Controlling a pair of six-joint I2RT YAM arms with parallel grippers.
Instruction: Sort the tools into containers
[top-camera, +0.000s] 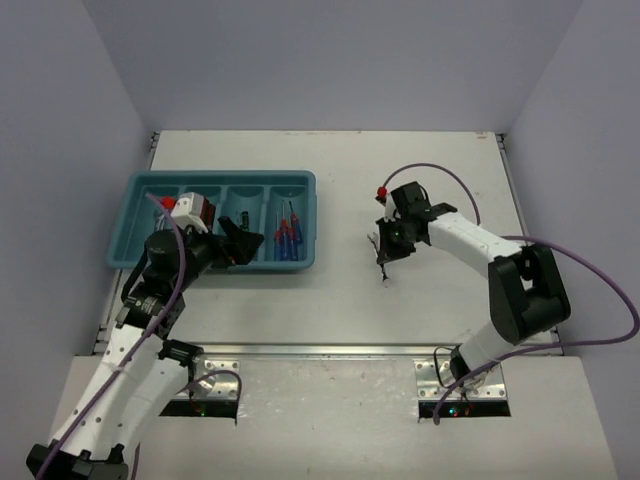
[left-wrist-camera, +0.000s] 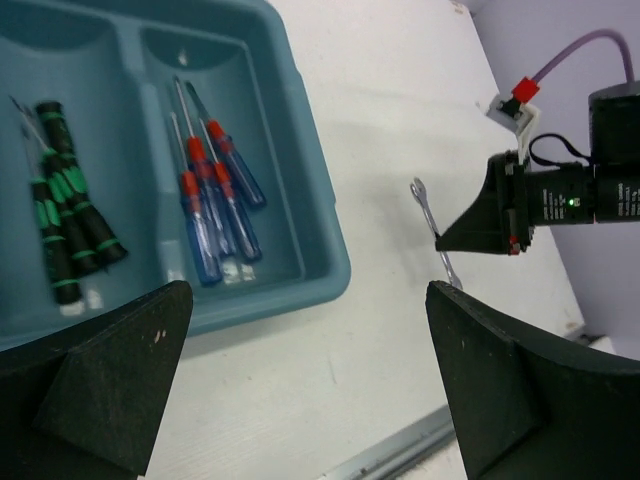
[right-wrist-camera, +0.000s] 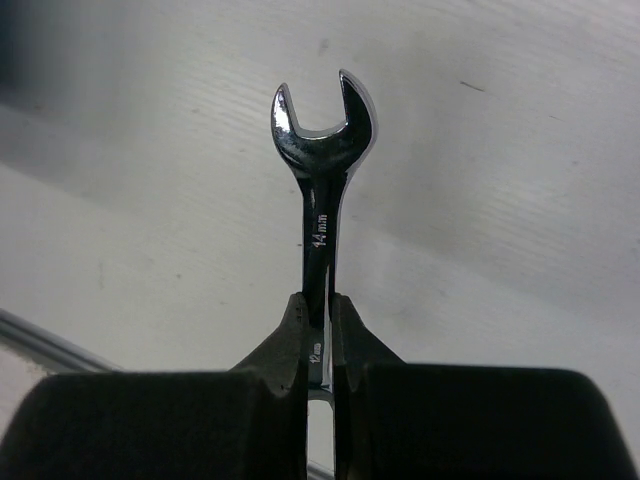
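Observation:
My right gripper (top-camera: 382, 250) is shut on a silver open-end wrench (right-wrist-camera: 322, 190), gripping its shank; it holds it over the table right of the tray. The wrench also shows in the left wrist view (left-wrist-camera: 432, 225) and in the top view (top-camera: 381, 260). The teal tray (top-camera: 302, 262) sits at the left. Its rightmost compartment holds blue/red-handled screwdrivers (left-wrist-camera: 212, 205). The compartment left of it holds black-and-green-handled screwdrivers (left-wrist-camera: 68, 215). My left gripper (top-camera: 243, 243) is open and empty, above the tray's near right part. Pliers are not visible.
The table's metal front edge (left-wrist-camera: 400, 452) runs along the near side. The right arm's purple cable (top-camera: 590, 290) loops over the table's right side. Grey walls enclose the table on three sides.

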